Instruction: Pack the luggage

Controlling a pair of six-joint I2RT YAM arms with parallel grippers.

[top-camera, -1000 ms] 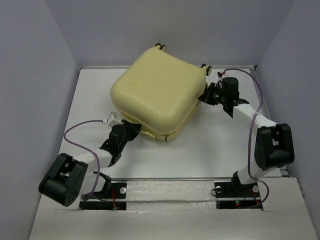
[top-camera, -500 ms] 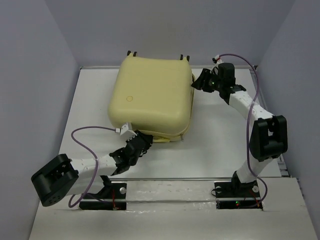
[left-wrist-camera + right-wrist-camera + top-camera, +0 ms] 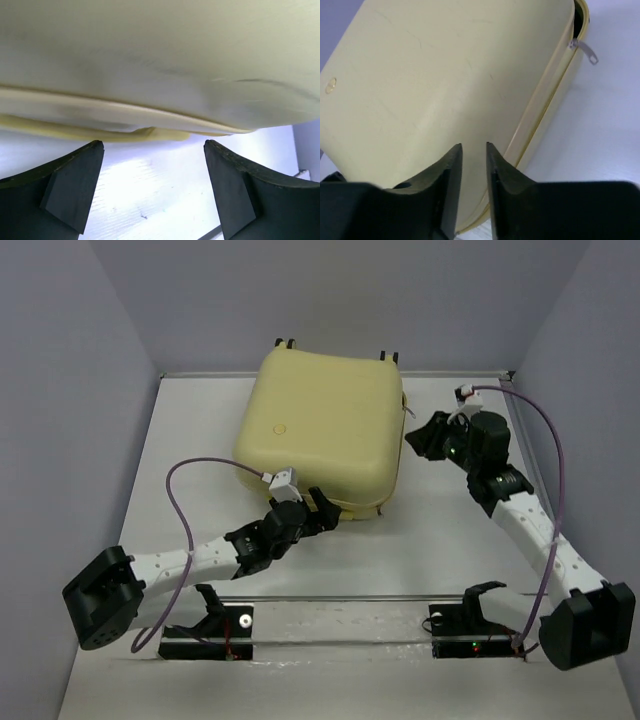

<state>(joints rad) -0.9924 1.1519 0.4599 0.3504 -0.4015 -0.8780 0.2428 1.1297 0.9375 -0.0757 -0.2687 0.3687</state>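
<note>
Top external view: one pale yellow luggage (image 3: 320,430) lies lid-down at the back of the white table (image 3: 190,440). Its round emblem (image 3: 280,428) is too small to read, and two wheel pairs (image 3: 285,342) peek out behind. The left gripper (image 3: 322,508) is spread wide and empty at the near edge. The right gripper (image 3: 418,436) is beside the right side, its jaws narrowly apart and empty.

The luggage (image 3: 320,430) has turned from a skewed, diamond-like lie to nearly square, its wheels now at 12 o'clock. The left gripper (image 3: 322,506) has reached in to its 6 o'clock edge and spread wide. The right gripper (image 3: 420,436) has risen at 3 o'clock (just beside the shell), and its elbow has dropped low.
</note>
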